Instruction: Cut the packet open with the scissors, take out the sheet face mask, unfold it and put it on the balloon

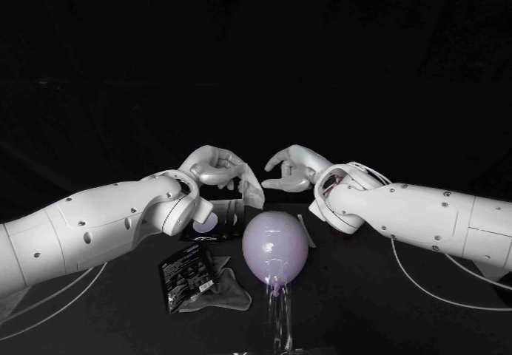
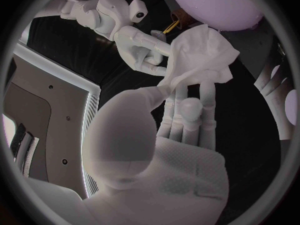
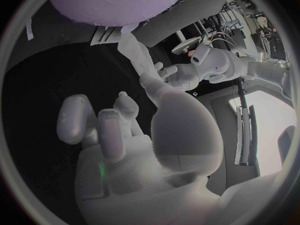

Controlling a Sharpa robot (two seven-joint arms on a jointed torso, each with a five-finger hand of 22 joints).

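unfolding the sheet face mask (image 2: 203,55), held in the air just beyond the far end of the balloon (image 1: 275,248): the step is best done by drawing the two hands slowly apart, with light grips at opposite edges, so that the sheet opens without tearing or slipping down towards the packet (image 1: 183,275) at near left. the left hand (image 1: 217,167) pinches the crumpled mask between thumb and fingertips. the right hand (image 1: 288,167) has open fingers near the mask's edge, but they do not hold it yet.
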